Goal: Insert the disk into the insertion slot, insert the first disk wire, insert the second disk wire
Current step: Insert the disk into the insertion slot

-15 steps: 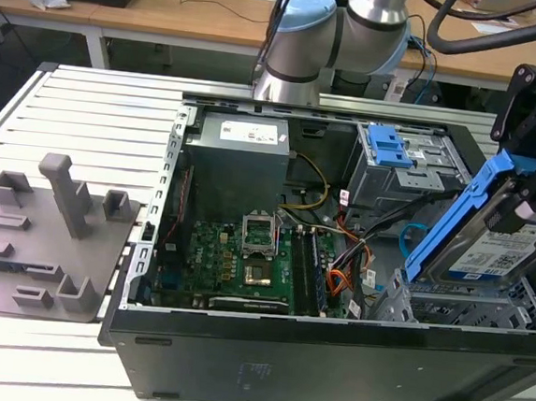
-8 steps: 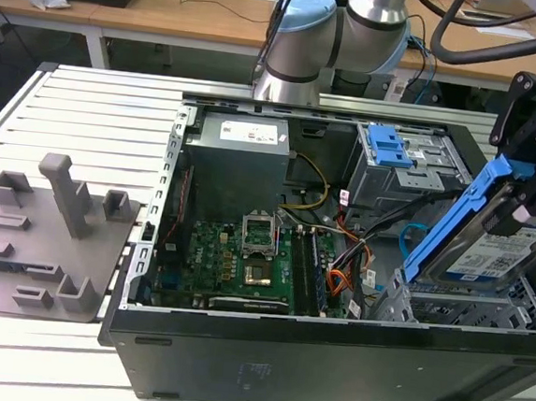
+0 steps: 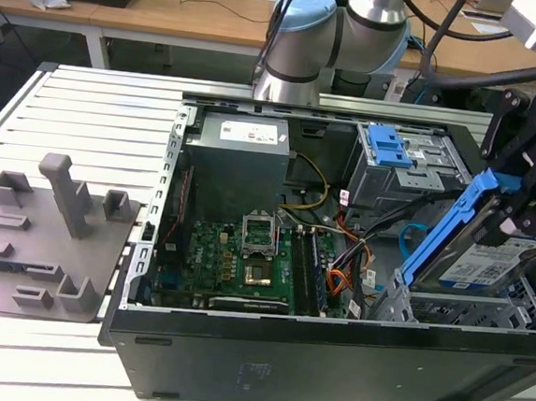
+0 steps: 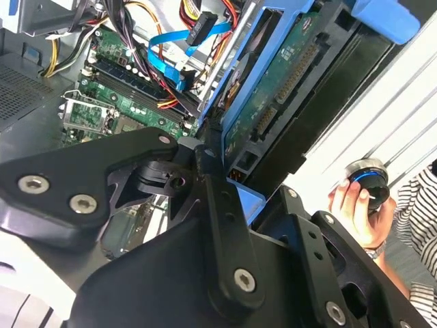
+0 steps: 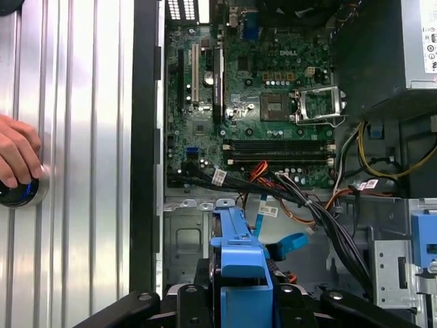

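Surface: a white slatted metal table [image 3: 88, 110], with wooden desks [image 3: 172, 14] behind it. An open black computer case [image 3: 329, 365] lies on the table. At the exterior view's left, a grey fixture plate [image 3: 49, 238] with upright blocks sits just beside the case.

Inside the case are the motherboard [image 3: 235, 254], the power supply [image 3: 239, 156] and a grey cage with a blue latch [image 3: 390, 150]. The robot arm [image 3: 300, 44] rises behind the case.

End effector: the gripper [image 3: 521, 209] is clamped on the disk [image 3: 483, 266] by its blue carrier. The disk is tilted steeply, with its lower end at the top of the insertion slot [image 3: 409, 307] in the case's near corner at the exterior view's right. Whether it has entered cannot be told.

Obstructions: the second disk wire [image 4: 167, 37] loops loose just beside the disk. The first disk wire [image 5: 258, 171] lies among black cables between the motherboard and the slot.

A person's hand [image 5: 17, 157] rests on a round knob [image 5: 20, 195] on the table beside the case.
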Motion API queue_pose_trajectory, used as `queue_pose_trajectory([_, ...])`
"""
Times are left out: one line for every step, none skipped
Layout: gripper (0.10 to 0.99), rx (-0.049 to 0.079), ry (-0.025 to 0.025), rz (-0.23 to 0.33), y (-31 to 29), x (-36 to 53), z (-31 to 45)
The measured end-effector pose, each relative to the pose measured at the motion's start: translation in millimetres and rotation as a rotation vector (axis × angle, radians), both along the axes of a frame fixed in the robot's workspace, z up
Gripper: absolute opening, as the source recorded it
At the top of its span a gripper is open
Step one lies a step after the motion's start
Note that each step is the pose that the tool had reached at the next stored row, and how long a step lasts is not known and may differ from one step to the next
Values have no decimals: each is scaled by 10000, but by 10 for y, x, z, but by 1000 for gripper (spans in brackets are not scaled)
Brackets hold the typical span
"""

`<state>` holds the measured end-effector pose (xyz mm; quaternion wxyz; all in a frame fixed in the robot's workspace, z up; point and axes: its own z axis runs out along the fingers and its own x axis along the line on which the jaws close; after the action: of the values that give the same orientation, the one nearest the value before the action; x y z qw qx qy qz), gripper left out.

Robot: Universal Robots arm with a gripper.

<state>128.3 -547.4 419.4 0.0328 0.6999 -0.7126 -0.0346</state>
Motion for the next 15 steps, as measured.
queue_pose_trajectory([369, -1, 16, 0, 0, 0, -35])
queue_pose_trajectory([369, -1, 25, 0, 0, 0, -62])
queue_pose_trajectory([369, -1, 32, 0, 0, 0, -81])
queue_pose_trajectory([369, 0, 38, 0, 0, 0, -99])
queue_pose_trajectory([369, -2, 44, 0, 0, 0, -118])
queue_pose_trajectory([369, -1, 50, 0, 0, 0, -146])
queue_pose_trajectory([369, -1, 56, 0, 0, 0, -178])
queue_pose_trajectory([369, 0, 59, -1, 0, 0, -200])
queue_pose_trajectory([369, -3, 61, 0, 0, 0, -220])
queue_pose_trajectory([369, -1, 62, 0, 0, 0, -228])
queue_pose_trajectory([369, -1, 62, 0, 0, 0, -239])
queue_pose_trajectory([369, -1, 64, 0, 0, 0, -254])
queue_pose_trajectory([369, -1, 64, 0, 0, 0, -268])
queue_pose_trajectory([369, -1, 67, 0, 0, 0, -290])
queue_pose_trajectory([369, -1, 68, 0, 1, 0, -295])
